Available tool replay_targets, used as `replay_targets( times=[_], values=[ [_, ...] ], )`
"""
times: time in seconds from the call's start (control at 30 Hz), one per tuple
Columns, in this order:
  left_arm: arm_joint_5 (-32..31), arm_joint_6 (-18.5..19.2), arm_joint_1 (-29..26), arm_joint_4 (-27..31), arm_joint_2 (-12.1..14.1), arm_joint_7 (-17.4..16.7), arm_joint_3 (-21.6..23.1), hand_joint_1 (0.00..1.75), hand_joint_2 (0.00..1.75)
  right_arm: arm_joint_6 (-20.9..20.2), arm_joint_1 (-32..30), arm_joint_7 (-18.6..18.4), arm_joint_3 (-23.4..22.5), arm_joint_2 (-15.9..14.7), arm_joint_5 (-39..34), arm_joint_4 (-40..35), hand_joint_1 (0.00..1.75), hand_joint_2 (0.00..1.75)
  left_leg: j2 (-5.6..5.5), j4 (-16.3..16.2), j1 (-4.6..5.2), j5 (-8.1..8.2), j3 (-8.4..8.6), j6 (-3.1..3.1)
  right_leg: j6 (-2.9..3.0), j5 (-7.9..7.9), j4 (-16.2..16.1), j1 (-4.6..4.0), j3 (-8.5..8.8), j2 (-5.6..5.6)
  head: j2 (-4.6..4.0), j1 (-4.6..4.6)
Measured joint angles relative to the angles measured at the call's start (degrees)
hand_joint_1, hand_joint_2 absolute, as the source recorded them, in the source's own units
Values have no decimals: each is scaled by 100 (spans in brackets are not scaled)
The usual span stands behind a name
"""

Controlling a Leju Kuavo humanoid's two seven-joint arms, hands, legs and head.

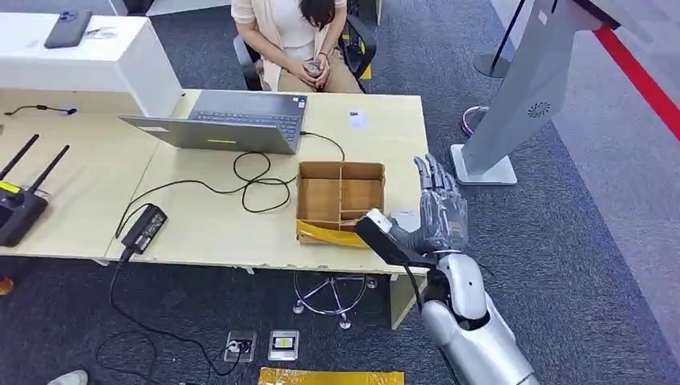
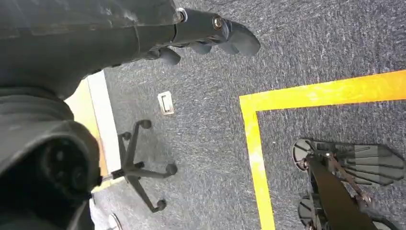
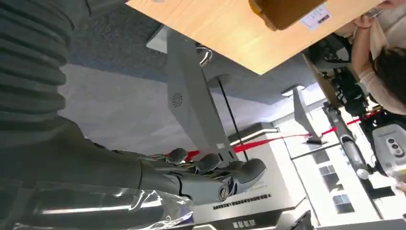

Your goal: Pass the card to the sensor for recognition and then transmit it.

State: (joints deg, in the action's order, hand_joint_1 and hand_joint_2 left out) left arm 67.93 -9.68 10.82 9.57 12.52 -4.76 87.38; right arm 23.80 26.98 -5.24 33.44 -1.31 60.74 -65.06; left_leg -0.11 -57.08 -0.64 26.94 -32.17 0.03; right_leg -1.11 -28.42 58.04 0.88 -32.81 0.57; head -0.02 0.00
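Cardboard box (image 1: pixel 341 192) sits on the desk; my right hand (image 1: pixel 439 210) hovers just beside it, fingers apart, empty. A small white card lies beyond the box. Step: reaching. Next: pinch a card.

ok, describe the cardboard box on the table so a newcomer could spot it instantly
Find the light wooden table with the open grey laptop. Near its right front corner, beside the raised right hand, sits the cardboard box. It is the only brown, open-topped thing there, split into compartments, with a yellow strip along its front edge.
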Motion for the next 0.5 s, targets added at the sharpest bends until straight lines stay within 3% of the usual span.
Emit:
replay_targets(
  times=[0.5],
  values=[
    [-7, -24, 6, 0, -55, 13, 7, 0, 0, 125, 454, 286, 35, 852, -109, 1665, 0, 175, 0, 0, -1, 1, -1, -1, 2, -1, 0, -2, -3, -3, 0, 0]
  ],
)
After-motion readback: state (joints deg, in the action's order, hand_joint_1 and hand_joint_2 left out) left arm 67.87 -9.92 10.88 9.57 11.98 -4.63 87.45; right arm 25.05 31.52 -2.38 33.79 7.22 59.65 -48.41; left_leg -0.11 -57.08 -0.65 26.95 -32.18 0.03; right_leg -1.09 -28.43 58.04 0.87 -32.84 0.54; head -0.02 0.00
